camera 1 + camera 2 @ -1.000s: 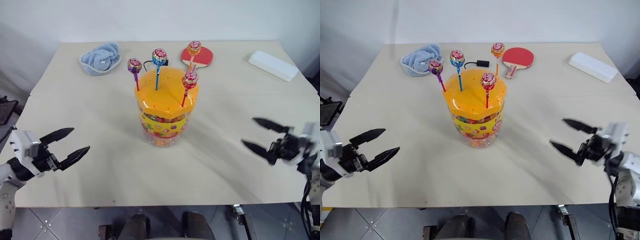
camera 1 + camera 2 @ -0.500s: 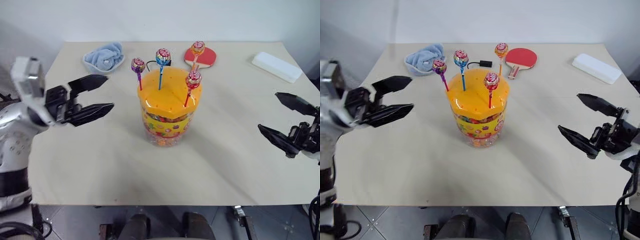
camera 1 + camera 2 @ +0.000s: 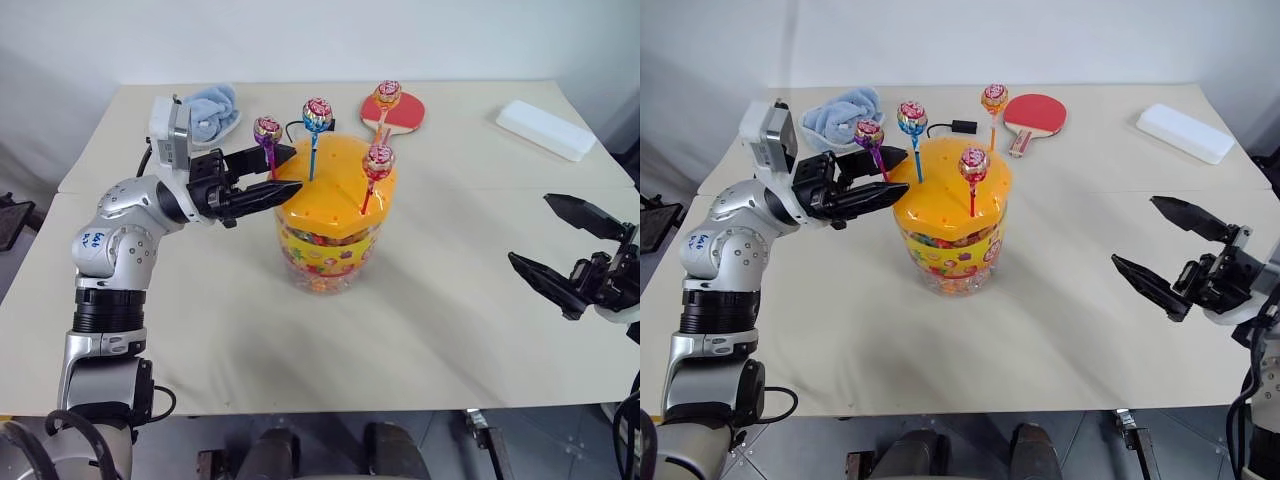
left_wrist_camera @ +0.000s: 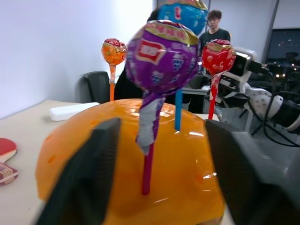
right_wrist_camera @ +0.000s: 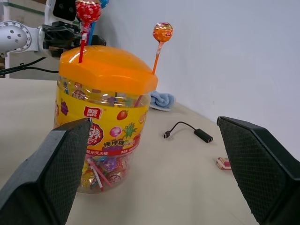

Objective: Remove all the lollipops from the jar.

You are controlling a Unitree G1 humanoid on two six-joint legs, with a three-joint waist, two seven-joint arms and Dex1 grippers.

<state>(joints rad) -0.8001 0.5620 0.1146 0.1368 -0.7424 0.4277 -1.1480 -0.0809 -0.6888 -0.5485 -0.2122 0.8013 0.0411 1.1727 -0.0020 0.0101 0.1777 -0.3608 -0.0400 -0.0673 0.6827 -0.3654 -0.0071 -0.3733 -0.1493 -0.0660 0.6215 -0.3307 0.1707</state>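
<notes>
The jar [image 3: 332, 232] stands mid-table [image 3: 200, 330], four lollipops [image 3: 318, 115] upright in its lid. My left gripper [image 3: 284, 172] reaches in from the left edge, fingers either side of the leftmost stick. My right gripper [image 3: 560, 245] hovers near the right edge. Cloth [image 3: 212, 108], cable [image 3: 958, 127], paddle [image 3: 405, 112] and box [image 3: 545, 129] line the far edge.

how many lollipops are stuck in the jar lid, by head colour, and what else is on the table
purple lollipop: 1
blue lollipop: 1
red lollipop: 1
orange lollipop: 1
jar: 1
blue towel: 1
red paddle: 1
white box: 1
black cable with adapter: 1
total: 9
</notes>
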